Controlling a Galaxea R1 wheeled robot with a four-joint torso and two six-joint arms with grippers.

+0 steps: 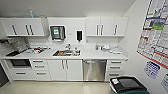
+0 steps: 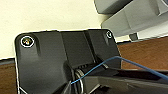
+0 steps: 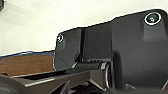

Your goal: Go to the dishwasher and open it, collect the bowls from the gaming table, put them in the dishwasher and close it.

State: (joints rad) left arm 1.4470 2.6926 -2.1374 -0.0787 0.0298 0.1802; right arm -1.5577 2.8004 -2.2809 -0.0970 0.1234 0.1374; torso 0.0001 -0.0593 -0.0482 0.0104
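Observation:
The dishwasher (image 1: 94, 70) is a stainless-steel-fronted unit under the white counter, right of centre in the head view, with its door shut and a horizontal bar handle along its top. It sits between white double cabinet doors (image 1: 65, 69) and a stack of white drawers (image 1: 115, 68). The gaming table and the bowls are out of view. In both wrist views the robot's dark plate sits before a pale wall and a brown surface.
A sink (image 1: 66, 52) with a tap is set in the counter (image 1: 87, 55), which holds scattered items. A black bin (image 1: 127, 85) stands on the floor at the right by a wall with posters (image 1: 155, 32). Pale floor (image 1: 57, 87) lies before the cabinets.

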